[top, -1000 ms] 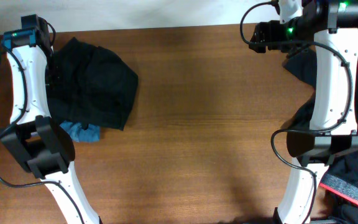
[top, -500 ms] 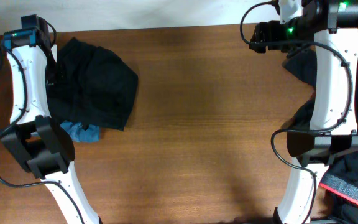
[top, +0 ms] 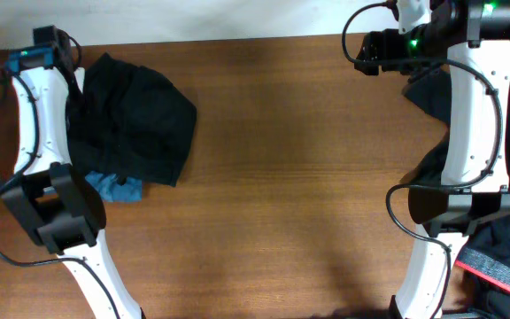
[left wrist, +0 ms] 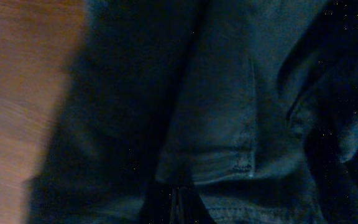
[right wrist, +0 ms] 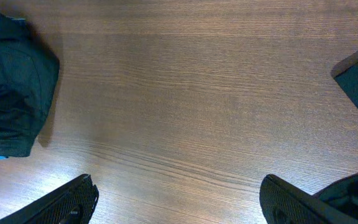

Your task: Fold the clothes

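The clothes (top: 135,120) are a rumpled black heap at the table's far left, with a bit of blue denim (top: 113,188) sticking out at its near edge. My left gripper (top: 76,93) is down at the heap's left edge. In the left wrist view its jaws (left wrist: 178,202) are pressed together on a fold of the black fabric (left wrist: 229,112), which fills the frame. My right gripper (top: 366,53) hangs over bare wood at the far right. It is open, its fingers (right wrist: 73,202) wide apart with nothing between them (right wrist: 176,186). The black heap (right wrist: 11,93) shows at that view's left.
More dark fabric (top: 428,93) lies under the right arm at the table's right edge, and a dark pile with a red stripe (top: 503,257) sits at the near right. Brown wooden table (top: 282,177) spans the middle. The table's back edge meets a white wall.
The left gripper has closed on the black fabric, and its wrist has barely moved. The right arm has not moved.
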Robot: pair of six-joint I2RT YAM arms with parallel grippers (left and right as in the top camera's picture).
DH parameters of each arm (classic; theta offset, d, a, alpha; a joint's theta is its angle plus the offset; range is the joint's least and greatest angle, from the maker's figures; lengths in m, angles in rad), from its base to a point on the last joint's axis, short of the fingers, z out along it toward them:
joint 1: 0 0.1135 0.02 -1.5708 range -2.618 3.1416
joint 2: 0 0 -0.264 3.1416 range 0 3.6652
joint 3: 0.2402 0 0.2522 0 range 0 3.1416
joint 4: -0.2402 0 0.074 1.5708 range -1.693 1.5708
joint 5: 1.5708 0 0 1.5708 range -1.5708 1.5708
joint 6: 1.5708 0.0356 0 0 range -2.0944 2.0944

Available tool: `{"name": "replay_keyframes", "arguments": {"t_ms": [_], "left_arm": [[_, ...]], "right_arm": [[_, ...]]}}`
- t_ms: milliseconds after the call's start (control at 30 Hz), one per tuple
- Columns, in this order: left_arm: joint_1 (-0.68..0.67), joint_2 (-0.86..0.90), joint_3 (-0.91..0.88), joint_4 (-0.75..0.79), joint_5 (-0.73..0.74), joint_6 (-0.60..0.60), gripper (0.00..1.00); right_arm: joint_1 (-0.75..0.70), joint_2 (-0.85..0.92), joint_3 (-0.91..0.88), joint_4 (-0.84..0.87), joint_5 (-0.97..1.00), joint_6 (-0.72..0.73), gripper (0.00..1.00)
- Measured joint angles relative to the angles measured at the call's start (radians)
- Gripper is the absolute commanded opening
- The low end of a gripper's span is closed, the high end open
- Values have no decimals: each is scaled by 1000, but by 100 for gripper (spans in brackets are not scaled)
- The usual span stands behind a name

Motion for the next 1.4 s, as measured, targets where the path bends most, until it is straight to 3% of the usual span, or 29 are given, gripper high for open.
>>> {"name": "replay_keyframes", "arguments": {"t_ms": [233,433,700,733,900,1400], "left_arm": [[72,-13,271,14,21,0,0],[111,-51,297,-8,24,0,0],[139,-51,83,48,0,0,2],[147,-51,57,58,-3,0,10],[193,-51,-145,113,-1,-4,29],[201,-58,-273,192,38,-4,30]], "right_arm": [[0,0,0,0,0,0,88],[0,0,0,0,0,1,89],[0,0,0,0,0,0,89],[0,0,0,0,0,0,89],[0,0,0,0,0,0,89],[0,0,0,0,-1,0,93]]}}
